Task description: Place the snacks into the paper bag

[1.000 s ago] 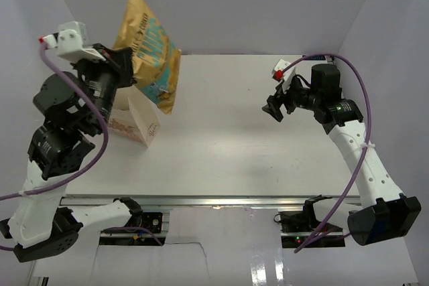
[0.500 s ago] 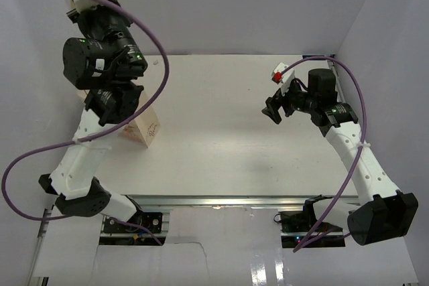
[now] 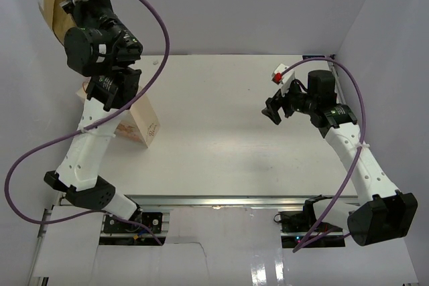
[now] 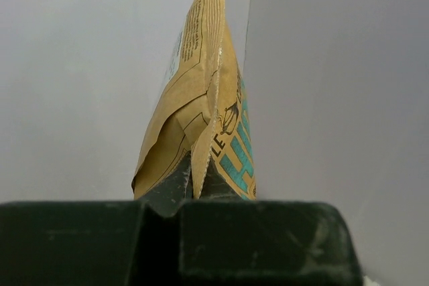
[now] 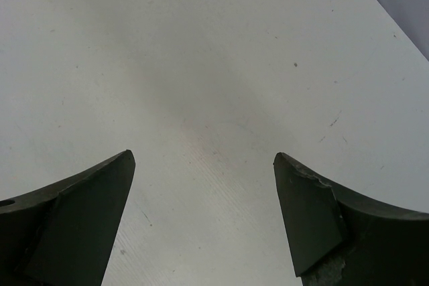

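The large yellow-and-teal chip bag [image 4: 204,92] hangs pinched by its sealed edge in my left gripper [image 4: 200,177], which is shut on it. In the top view the chip bag [image 3: 48,1] is raised high at the far left corner, against the wall. The cream paper bag [image 3: 144,124] sits at the table's left side, largely hidden under my left arm. My right gripper [image 3: 273,110] hovers over the right half of the table. In its wrist view the right gripper [image 5: 202,155] is open, with only bare table between its fingers. No other snacks show.
Grey walls close in the white table [image 3: 228,138] on the left, back and right. The raised left arm [image 3: 100,51] leans over the table's left edge. A metal rail [image 3: 221,200] runs along the near edge.
My left arm has swung the chip bag from above the paper bag up and to the far left corner. The right arm has barely moved.
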Controlling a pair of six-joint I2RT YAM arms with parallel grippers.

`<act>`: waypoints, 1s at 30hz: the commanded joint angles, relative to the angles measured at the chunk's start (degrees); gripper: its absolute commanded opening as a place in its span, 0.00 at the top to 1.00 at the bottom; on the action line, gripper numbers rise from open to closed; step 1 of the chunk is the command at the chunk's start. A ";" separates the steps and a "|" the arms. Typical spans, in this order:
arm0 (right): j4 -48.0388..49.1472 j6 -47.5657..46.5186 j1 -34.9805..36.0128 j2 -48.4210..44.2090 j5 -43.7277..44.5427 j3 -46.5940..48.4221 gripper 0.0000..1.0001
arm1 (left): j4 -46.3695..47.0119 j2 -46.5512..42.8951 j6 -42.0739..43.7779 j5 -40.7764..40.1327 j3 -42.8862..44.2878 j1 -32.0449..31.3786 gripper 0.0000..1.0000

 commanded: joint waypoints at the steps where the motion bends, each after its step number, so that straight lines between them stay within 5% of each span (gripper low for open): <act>1: 1.84 0.39 -0.46 -2.05 0.88 -1.44 0.10 | -15.09 -2.34 -11.25 3.24 0.14 3.53 1.00; 12: 1.84 -1.27 -1.87 -4.95 1.32 -4.61 0.10 | -50.43 -2.69 -44.12 14.93 -1.88 15.39 1.00; 30: 2.54 -1.89 -3.63 -5.30 0.44 -6.81 0.10 | -57.66 -14.38 -64.71 26.27 -24.39 17.78 1.00</act>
